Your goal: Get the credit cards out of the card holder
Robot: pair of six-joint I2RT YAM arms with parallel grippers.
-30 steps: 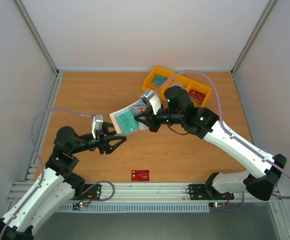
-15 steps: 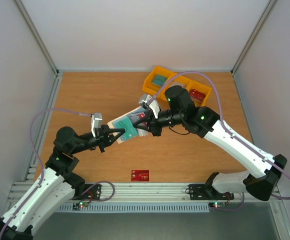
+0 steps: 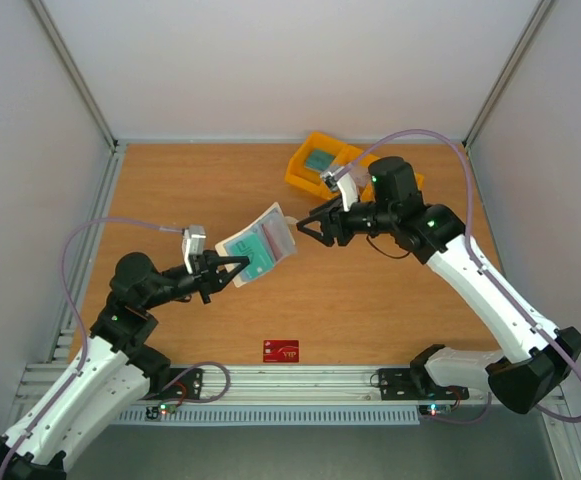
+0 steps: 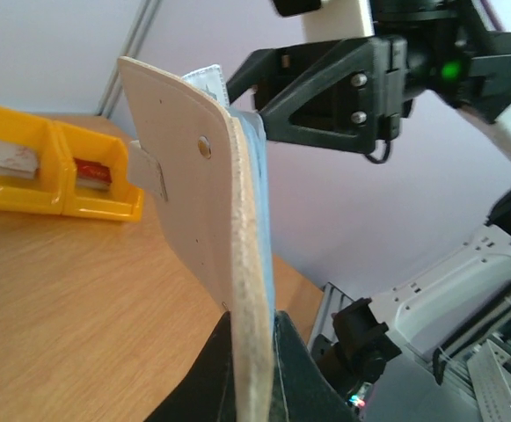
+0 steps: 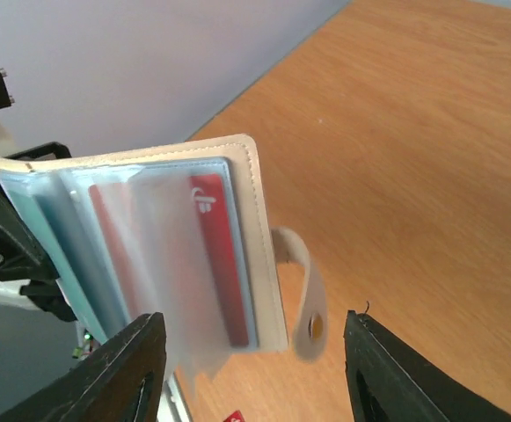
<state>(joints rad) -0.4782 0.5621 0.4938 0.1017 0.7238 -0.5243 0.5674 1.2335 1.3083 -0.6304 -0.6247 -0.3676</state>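
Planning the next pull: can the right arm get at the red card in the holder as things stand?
Probably yes. The right gripper is open and faces the card holder on its open inside, where the red card shows in a sleeve. The left gripper holds it up; nothing sits between.

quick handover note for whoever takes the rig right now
Left gripper: shut on the card holder, held open above the table.
Right gripper: open, empty, beside the holder, not touching.
Done: loose red card on the table near the front edge; greenish card in the yellow bin.
Left: pocketed red card in the holder; pull it out.
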